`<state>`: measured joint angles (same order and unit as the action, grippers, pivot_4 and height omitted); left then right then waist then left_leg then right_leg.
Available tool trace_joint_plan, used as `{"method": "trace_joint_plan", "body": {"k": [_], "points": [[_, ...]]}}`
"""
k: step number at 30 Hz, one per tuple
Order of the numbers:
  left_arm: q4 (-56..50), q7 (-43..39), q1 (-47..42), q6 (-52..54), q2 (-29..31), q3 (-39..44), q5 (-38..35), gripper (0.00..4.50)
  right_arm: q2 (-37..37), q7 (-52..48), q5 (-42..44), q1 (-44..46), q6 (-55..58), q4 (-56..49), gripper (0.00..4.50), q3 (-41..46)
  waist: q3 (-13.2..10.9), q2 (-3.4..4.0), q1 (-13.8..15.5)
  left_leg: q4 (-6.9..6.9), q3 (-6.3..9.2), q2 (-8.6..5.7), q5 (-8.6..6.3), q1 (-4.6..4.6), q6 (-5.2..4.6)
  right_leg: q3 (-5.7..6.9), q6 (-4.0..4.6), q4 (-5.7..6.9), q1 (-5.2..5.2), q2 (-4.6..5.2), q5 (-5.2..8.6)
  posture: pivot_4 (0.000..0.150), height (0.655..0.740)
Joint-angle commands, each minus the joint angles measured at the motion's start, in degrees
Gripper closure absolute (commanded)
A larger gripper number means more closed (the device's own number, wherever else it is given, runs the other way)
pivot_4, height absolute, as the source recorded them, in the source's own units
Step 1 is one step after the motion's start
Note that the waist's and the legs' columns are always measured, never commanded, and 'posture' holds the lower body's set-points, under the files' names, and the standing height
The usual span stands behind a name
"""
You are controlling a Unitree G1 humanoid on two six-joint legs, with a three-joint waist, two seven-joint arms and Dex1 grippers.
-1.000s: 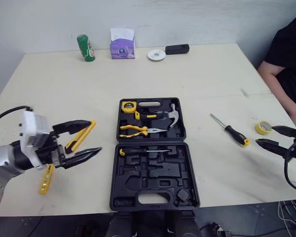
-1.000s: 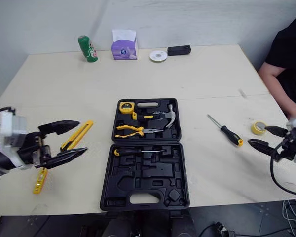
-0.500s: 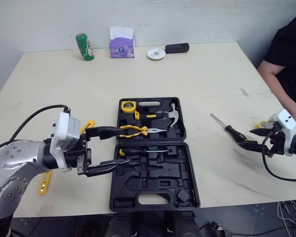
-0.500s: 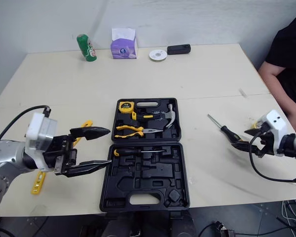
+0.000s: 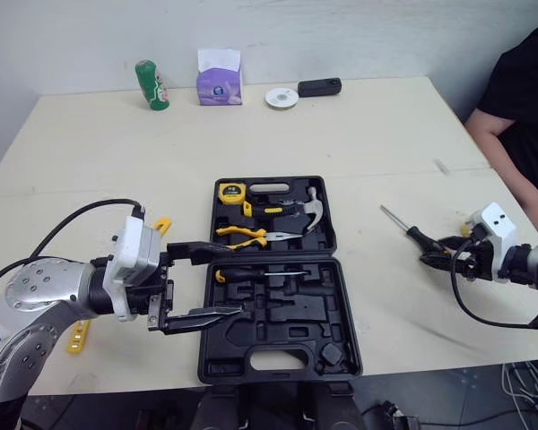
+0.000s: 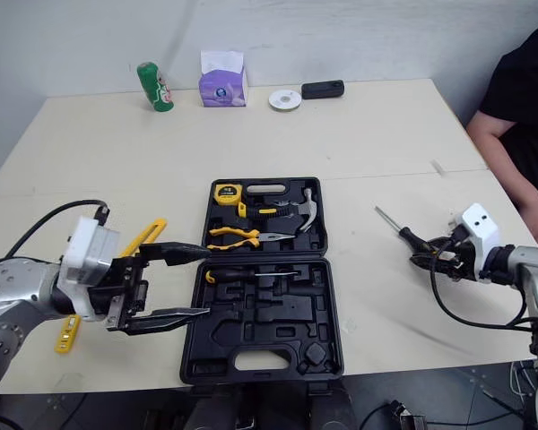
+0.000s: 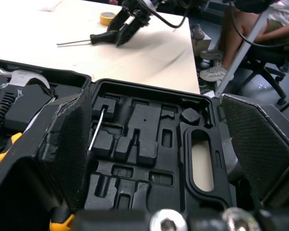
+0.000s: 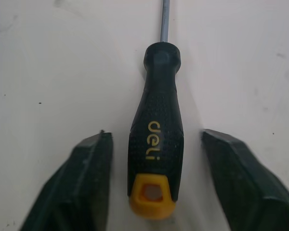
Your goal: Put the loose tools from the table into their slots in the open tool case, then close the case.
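Beige counter [image 5: 386, 134], a person [image 5: 524, 98] at its right edge, carries the open tool case [image 5: 278, 313] at frame centre. Left pincer [image 5: 229, 279] hangs open over its left edge. Right pincer [image 8: 155, 139], spread, straddles the screwdriver [image 5: 419, 237] at centre right.

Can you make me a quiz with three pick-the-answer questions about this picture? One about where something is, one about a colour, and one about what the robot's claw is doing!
1. Where is the loose screwdriver, compared with the tool case?
A) inside it
B) on the table, to its right
C) underneath it

2. What colour is the tissue box?
A) purple
B) red
C) black

3. What is the right claw doing?
A) shut on the screwdriver
B) shut on nothing
C) open, one finger each side of the handle

Answers:
1 B, it lies on bare tabletop apart from the case.
2 A, its sides are purple.
3 C, there is a gap between each finger and the handle.
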<state>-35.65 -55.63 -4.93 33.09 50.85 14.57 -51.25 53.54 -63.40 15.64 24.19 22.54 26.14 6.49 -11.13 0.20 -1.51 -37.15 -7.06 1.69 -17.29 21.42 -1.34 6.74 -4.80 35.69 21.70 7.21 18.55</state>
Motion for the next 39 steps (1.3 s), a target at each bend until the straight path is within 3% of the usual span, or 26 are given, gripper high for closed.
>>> {"method": "trace_joint_plan", "body": {"k": [1, 2, 8, 13, 16, 26, 30, 39], "points": [[-0.7, 0.2, -2.6, -2.4, -1.2, -0.5, 0.9, 0.0, -0.9, 0.3, -0.3, 0.5, -1.5, -0.4, 3.21, 0.3, 0.0, -0.01, 0.1, 0.0, 0.0, 0.0, 0.0, 0.0, 0.0, 0.0, 0.0, 0.0, 0.0, 0.0, 0.0, 0.15, 0.74], [-0.9, 0.1, -3.0, -2.4, -1.5, -0.9, 0.9, 0.0, -1.1, 0.2, -0.3, 0.3, -2.2, -0.8, 3.49, 0.5, 0.0, -0.02, 0.1, -0.01, 0.0, -0.01, 0.0, 0.0, 0.0, 0.0, 0.0, 0.0, 0.0, 0.01, 0.0, 0.15, 0.74], [-1.2, 0.3, -3.7, -0.7, -1.7, -1.4, -1.0, 0.0, -2.5, -1.2, 1.2, -0.7, -10.2, -1.7, 3.5, 3.0, 0.0, -0.06, 0.0, 0.0, 0.0, 0.02, 0.01, 0.0, 0.01, -0.01, -0.01, 0.0, -0.02, -0.04, -0.01, 0.15, 0.74], [0.6, -0.7, -1.9, -3.4, -1.0, 0.1, 3.4, 0.0, -3.4, -3.0, 4.0, -2.3, -15.5, -8.5, 3.5, 5.6, -0.1, -0.03, 0.0, -0.01, 0.01, 0.01, 0.02, 0.0, 0.02, -0.01, -0.01, 0.01, -0.02, -0.06, -0.01, 0.15, 0.74], [1.5, -1.1, 0.4, -5.0, -1.3, 2.1, 4.8, 0.0, -3.2, -4.3, 6.0, -0.3, -11.2, -15.3, 3.5, 4.0, -0.1, -0.08, -0.1, -0.01, -0.02, 0.02, 0.02, -0.02, 0.0, -0.06, -0.03, 0.01, -0.02, -0.05, -0.02, 0.15, 0.74], [4.7, -4.9, 11.5, -9.3, -0.1, 10.2, 9.2, 0.0, -4.3, -4.6, 15.7, 9.1, 18.2, -43.0, 3.5, -9.7, -0.3, -0.2, 0.4, 0.05, 0.11, 0.08, -0.02, 0.22, 0.08, 0.0, 0.13, 0.1, 0.32, 0.02, 0.07, 0.15, 0.74], [5.9, -5.9, 14.9, -10.4, -0.7, 12.7, 10.3, 0.0, -4.8, -6.1, 17.0, 13.4, 23.0, -47.7, 3.5, -15.0, -0.3, -0.23, 0.3, -0.11, 0.12, -0.02, -0.01, 0.87, -0.06, 0.0, 0.07, 0.18, 0.9, 0.18, 0.02, 0.15, 0.74], [3.5, -5.4, 20.5, -11.1, -2.2, 13.7, 11.2, 0.0, -0.4, -8.4, 9.5, 18.4, 25.1, -51.3, 3.5, -27.4, -0.3, -0.3, 0.1, -0.13, 0.13, -0.03, -0.03, 0.92, -0.08, 0.11, 0.07, 0.15, 0.9, 0.18, 0.03, 0.15, 0.74]]}}
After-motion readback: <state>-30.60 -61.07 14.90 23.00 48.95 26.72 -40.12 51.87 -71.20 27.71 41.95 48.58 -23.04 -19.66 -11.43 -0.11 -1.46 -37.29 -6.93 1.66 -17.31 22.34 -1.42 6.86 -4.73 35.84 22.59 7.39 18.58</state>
